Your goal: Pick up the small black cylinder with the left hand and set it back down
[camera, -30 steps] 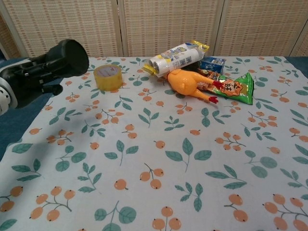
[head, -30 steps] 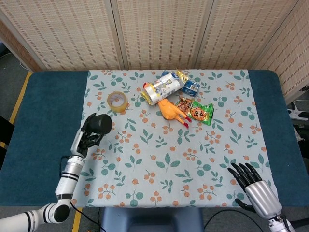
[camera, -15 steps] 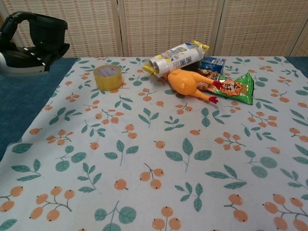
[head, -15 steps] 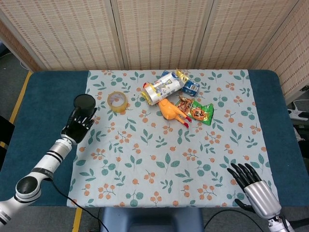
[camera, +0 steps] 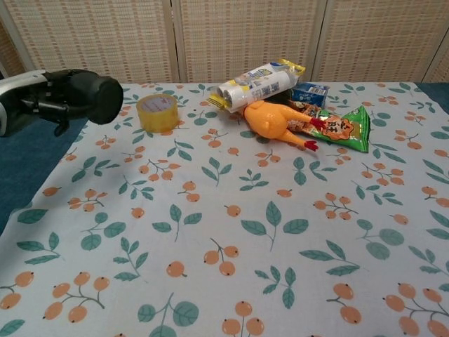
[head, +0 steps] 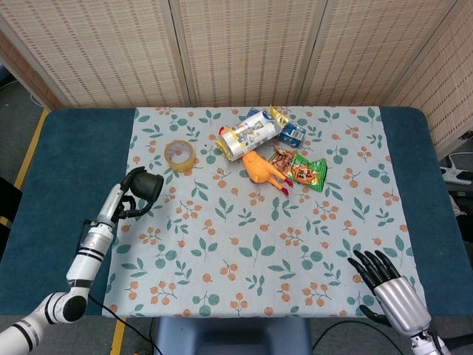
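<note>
Head view showed the left hand (head: 131,198) wrapped around the small black cylinder (head: 150,186), holding it on its side above the left edge of the leaf-and-orange patterned tablecloth (head: 295,237), near the yellow tape roll (head: 179,154). The right hand (head: 384,279) rested at the table's near right corner, fingers spread, holding nothing. An orange rubber chicken (head: 263,169) lay among snack packets (head: 307,171).

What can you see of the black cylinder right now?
The black cylinder is small, matte and dark, with a flat round end. It is held in the left hand, lying tilted on its side, clear of the table in the chest view. It hangs over the left edge of the floral cloth, near the yellow tape roll but apart from it.
</note>
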Available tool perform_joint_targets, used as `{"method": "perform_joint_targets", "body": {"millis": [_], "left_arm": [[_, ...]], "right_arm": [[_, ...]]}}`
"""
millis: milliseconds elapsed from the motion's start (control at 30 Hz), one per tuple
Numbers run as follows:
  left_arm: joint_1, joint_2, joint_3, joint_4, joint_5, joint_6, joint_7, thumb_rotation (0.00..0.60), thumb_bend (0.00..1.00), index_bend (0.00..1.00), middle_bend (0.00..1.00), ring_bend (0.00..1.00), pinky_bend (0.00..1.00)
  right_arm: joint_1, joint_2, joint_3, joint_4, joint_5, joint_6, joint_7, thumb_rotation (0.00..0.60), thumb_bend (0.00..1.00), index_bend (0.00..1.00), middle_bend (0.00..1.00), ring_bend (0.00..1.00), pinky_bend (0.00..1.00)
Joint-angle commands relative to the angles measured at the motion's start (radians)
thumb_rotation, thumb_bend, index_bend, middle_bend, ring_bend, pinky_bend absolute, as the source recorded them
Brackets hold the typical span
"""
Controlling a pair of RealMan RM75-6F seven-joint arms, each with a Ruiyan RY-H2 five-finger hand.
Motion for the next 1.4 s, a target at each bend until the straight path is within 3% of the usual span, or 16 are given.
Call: {"method": "perform_joint_targets", "body": {"millis": [33,200,300,500,600,700,800,867,1000,1033,1233,1300,1400], "left_arm": [[-0.108,-0.124,0.270,0.442,0.412,0.442,0.366,0.600,0.63,0.68,0.69,0.61,0.74],[-0.125,-0.195,0.321,0.596,0.426,0.604,0.340,0.600,0.63,0.68,0.69,0.61,0.69],[-0.129,-0.207,0.351,0.610,0.421,0.647,0.323,0.600,0.62,0.68,0.69,0.61,0.69],[-0.116,-0.209,0.423,0.565,0.414,0.651,0.476,0.600,0.63,0.67,0.69,0.61,0.70],[-0.116,-0.213,0.433,0.565,0.414,0.650,0.505,0.600,0.62,0.67,0.69,0.61,0.69],[-0.128,-0.232,0.462,0.606,0.434,0.649,0.614,0.600,0.62,0.67,0.69,0.60,0.68],[-0.140,-0.258,0.488,0.639,0.419,0.611,0.619,0.600,0.61,0.62,0.66,0.55,0.62],[-0.150,-0.266,0.503,0.672,0.427,0.618,0.644,0.600,0.60,0.52,0.60,0.46,0.55],[-0.157,-0.273,0.527,0.677,0.397,0.578,0.602,0.600,0.52,0.08,0.33,0.24,0.37],[-0.158,-0.271,0.530,0.670,0.387,0.563,0.596,0.600,0.51,0.04,0.31,0.23,0.36],[-0.166,-0.232,0.543,0.583,0.315,0.454,0.543,0.600,0.45,0.00,0.08,0.02,0.17],[-0.168,-0.222,0.543,0.563,0.301,0.450,0.545,0.600,0.42,0.00,0.01,0.00,0.10],[-0.170,-0.205,0.553,0.536,0.291,0.447,0.530,0.600,0.37,0.00,0.00,0.00,0.04]], "right_arm": [[0.003,0.000,-0.003,-0.002,-0.001,-0.009,0.000,0.600,0.09,0.00,0.00,0.00,0.00],[0.006,0.002,-0.004,-0.005,0.002,-0.016,0.000,0.600,0.09,0.00,0.00,0.00,0.00],[0.006,0.001,-0.003,-0.005,0.004,-0.018,-0.003,0.600,0.09,0.00,0.00,0.00,0.00],[0.008,-0.001,-0.006,-0.005,0.001,-0.023,-0.007,0.600,0.09,0.00,0.00,0.00,0.00],[0.008,-0.001,-0.006,-0.005,0.000,-0.022,-0.006,0.600,0.09,0.00,0.00,0.00,0.00],[0.007,0.002,-0.008,-0.005,-0.003,-0.017,0.000,0.600,0.09,0.00,0.00,0.00,0.00],[0.004,0.008,-0.007,-0.004,-0.006,-0.003,0.010,0.600,0.09,0.00,0.00,0.00,0.00],[0.004,0.008,-0.007,-0.003,-0.007,-0.003,0.013,0.600,0.09,0.00,0.00,0.00,0.00],[0.004,0.007,-0.006,-0.002,-0.008,-0.002,0.013,0.600,0.10,0.00,0.00,0.00,0.00],[0.004,0.006,-0.007,-0.002,-0.008,-0.002,0.013,0.600,0.10,0.00,0.00,0.00,0.00],[0.002,0.006,-0.005,-0.002,-0.008,0.003,0.015,0.600,0.10,0.00,0.00,0.00,0.00],[0.002,0.006,-0.005,-0.001,-0.008,0.002,0.014,0.600,0.10,0.00,0.00,0.00,0.00],[0.003,0.004,-0.004,-0.001,-0.006,0.000,0.014,0.600,0.10,0.00,0.00,0.00,0.00]]}}
